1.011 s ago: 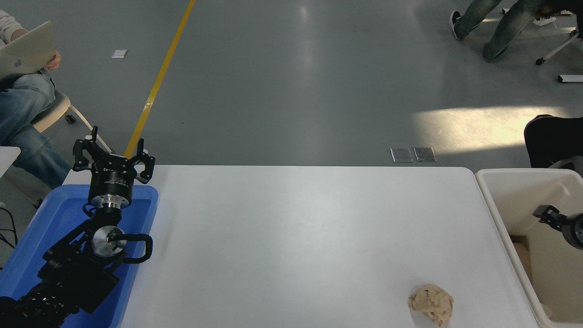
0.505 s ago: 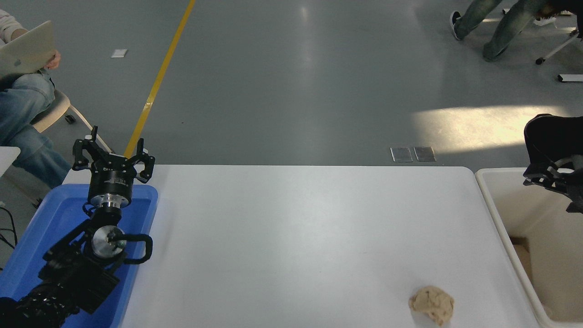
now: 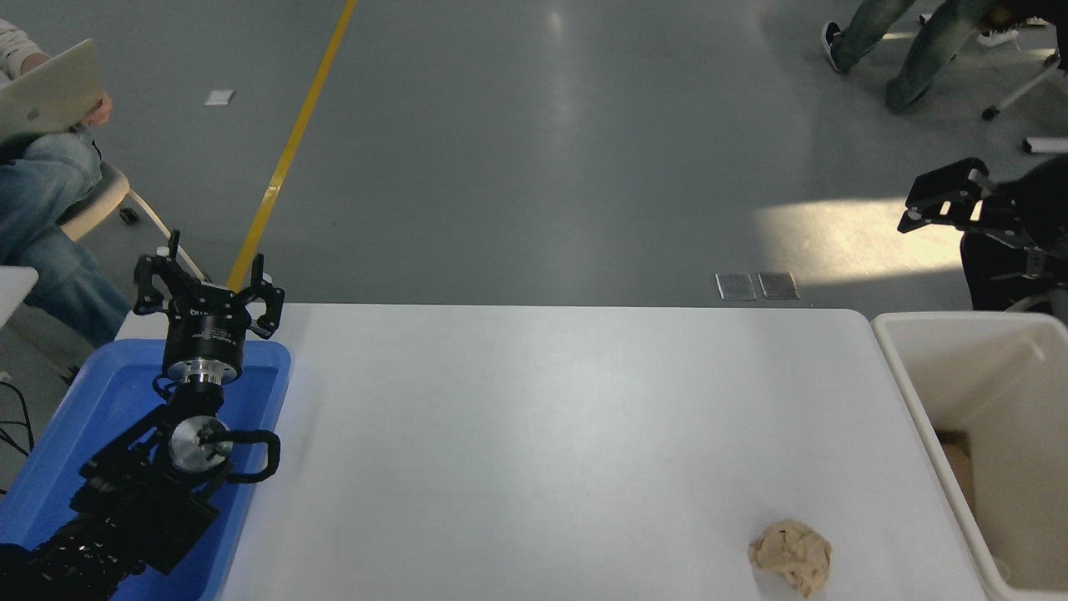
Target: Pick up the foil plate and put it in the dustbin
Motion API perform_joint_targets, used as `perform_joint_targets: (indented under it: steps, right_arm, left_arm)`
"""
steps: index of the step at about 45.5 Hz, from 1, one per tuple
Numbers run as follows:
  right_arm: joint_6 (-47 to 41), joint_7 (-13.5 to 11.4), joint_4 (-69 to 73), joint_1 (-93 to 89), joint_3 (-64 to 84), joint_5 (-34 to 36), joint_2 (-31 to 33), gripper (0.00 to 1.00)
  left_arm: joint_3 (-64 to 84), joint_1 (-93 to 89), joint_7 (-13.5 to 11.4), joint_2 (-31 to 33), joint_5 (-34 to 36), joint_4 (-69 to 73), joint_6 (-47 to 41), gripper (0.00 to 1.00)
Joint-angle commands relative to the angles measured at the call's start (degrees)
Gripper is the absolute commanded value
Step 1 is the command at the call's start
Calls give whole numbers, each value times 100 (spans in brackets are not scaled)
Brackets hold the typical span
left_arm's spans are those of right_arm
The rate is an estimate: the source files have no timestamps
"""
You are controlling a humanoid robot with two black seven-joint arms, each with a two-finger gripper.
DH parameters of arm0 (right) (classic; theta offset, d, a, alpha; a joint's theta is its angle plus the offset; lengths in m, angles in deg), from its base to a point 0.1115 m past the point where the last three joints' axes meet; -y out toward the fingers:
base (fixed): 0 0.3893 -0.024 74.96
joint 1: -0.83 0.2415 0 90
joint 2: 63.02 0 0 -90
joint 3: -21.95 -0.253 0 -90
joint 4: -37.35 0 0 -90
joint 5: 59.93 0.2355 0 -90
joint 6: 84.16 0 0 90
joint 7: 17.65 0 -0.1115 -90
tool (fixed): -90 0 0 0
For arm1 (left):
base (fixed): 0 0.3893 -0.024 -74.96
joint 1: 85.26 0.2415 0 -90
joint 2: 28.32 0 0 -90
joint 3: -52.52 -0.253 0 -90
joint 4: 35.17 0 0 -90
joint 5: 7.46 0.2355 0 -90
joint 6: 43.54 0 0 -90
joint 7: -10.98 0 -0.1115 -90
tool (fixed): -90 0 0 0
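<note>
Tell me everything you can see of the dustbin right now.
The dustbin is a large cream plastic bin with smooth walls and a rounded rim, standing upright just off the table's right edge and cut off by the frame. Something tan shows low inside. No foil plate is visible. The right gripper hangs above, not touching it.

One white bench (image 3: 542, 434). One cream dustbin (image 3: 984, 417) at its right end. One blue tray (image 3: 75, 417) at its left end. One crumpled tan paper ball (image 3: 790, 555) on the bench. Two black robot hands: the left hand (image 3: 209, 288) over the blue tray, the right hand (image 3: 939, 200) above the dustbin's far side. Two people, partly in view, on the floor beyond: one seated (image 3: 42, 192) at upper left, one (image 3: 909, 42) at upper right.
</note>
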Motion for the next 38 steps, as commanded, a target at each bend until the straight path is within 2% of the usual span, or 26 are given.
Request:
perform_joint_targets:
  steps: [1, 20, 38]
  right_arm:
    - [-711, -3, 153, 953, 95, 288, -383, 100]
    - [-729, -47, 127, 830, -529, 253, -392, 100]
    - [-993, -91, 189, 478, -529, 244, -620, 100]
  left_arm:
    - [0, 0, -3, 2, -5, 0, -8, 99]
    - [9, 0, -3, 2, -13, 0, -8, 99]
    - [0, 0, -3, 2, -13, 0, -8, 99]
